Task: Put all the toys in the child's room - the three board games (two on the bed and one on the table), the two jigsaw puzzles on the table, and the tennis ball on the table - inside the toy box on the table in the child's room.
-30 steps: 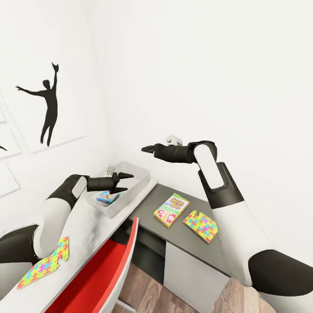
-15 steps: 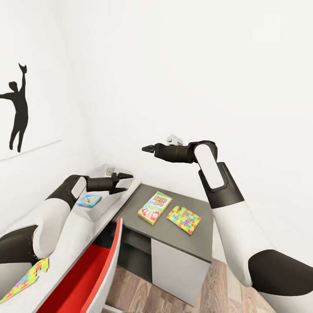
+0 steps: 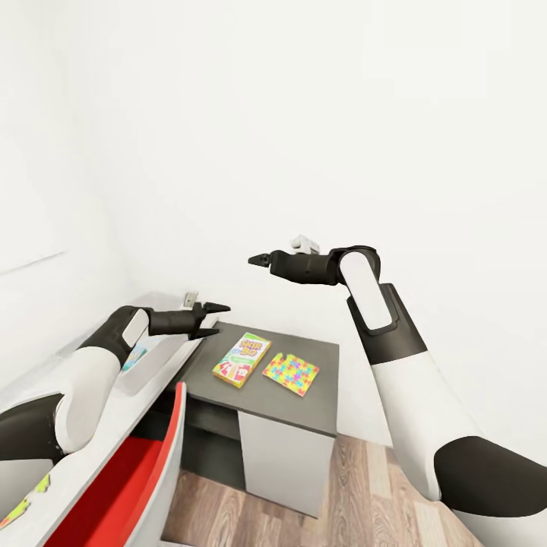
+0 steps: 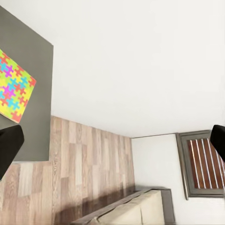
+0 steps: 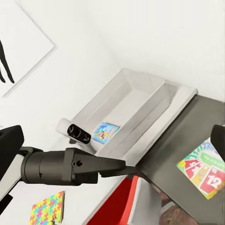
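Note:
The green and white board game and a jigsaw puzzle lie side by side on the table's dark side unit. The toy box sits on the pale desk top, half hidden by my left arm. The right wrist view shows the toy box holding the blue board game, with another jigsaw puzzle on the desk. My left gripper hangs open just past the toy box's right side. My right gripper is raised high above the side unit, its fingertips wide apart and empty. The tennis ball is out of view.
A red and white chair stands tucked against the desk at lower left. White walls close the corner behind the table. Wooden floor lies to the right of the side unit. The left wrist view shows a beige furniture edge and a slatted panel.
The whole view has swung to the right: the wall silhouette has left it and the table's things have slid left. Both arms keep their pose and stay open.

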`<state>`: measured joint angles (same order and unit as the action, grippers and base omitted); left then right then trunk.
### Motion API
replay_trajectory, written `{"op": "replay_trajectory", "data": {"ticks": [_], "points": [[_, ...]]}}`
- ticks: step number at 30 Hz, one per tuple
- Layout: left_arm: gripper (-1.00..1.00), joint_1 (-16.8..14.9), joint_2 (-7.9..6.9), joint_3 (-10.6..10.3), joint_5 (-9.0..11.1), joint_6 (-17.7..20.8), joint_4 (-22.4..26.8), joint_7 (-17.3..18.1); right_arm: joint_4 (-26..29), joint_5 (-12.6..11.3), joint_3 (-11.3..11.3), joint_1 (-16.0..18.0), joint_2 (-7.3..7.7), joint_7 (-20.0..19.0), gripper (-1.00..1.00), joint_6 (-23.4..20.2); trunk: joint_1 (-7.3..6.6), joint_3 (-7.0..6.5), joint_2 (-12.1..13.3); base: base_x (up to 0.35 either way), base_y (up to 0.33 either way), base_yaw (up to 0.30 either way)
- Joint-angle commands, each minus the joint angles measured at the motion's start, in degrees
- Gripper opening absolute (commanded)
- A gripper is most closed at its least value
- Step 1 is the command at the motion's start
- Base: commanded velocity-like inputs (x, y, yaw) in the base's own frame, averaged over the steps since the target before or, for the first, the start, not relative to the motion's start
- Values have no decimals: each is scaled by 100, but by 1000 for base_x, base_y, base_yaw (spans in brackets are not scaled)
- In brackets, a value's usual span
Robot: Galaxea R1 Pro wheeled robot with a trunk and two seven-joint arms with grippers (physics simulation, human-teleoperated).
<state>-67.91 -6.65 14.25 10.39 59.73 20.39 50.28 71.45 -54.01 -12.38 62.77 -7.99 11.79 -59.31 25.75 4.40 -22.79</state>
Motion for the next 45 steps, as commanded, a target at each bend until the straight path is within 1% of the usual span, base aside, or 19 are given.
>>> {"op": "replay_trajectory", "data": {"ticks": [1, 4, 9, 30, 36, 41, 45], "points": [[100, -5, -1, 25, -28, 19, -1, 26, 1, -57, -2, 7, -2, 60, 100, -10, 4, 9, -13, -40, 0, -269], [100, -4, -2, 25, -28, 16, -4, 23, 1, -57, -2, 7, -1, 60, 100, -10, 4, -2, -13, -26, 0, -234], [100, -3, -15, 30, -28, 13, -8, 22, 1, -57, -2, 7, -7, 60, 100, -10, 4, -8, -13, -8, 0, -79], [100, 6, -90, 16, -28, 4, -9, 24, 1, -57, -2, 7, -9, 60, 100, -10, 4, -9, -13, -2, 0, -6], [100, 6, -91, 16, -28, 4, -9, 25, -2, -57, -2, 7, -9, 60, 100, -10, 4, -13, -13, -190, 39, -32], [100, 6, -91, 16, -28, 4, -9, 26, -31, -57, -2, 11, -9, 60, 100, -10, 4, -25, -13, -253, 28, -203], [100, 12, -91, 16, -28, -2, -9, 21, -82, -57, -2, 11, -9, 60, 100, -10, 4, -37, -13, -101, 7, -251]]}}
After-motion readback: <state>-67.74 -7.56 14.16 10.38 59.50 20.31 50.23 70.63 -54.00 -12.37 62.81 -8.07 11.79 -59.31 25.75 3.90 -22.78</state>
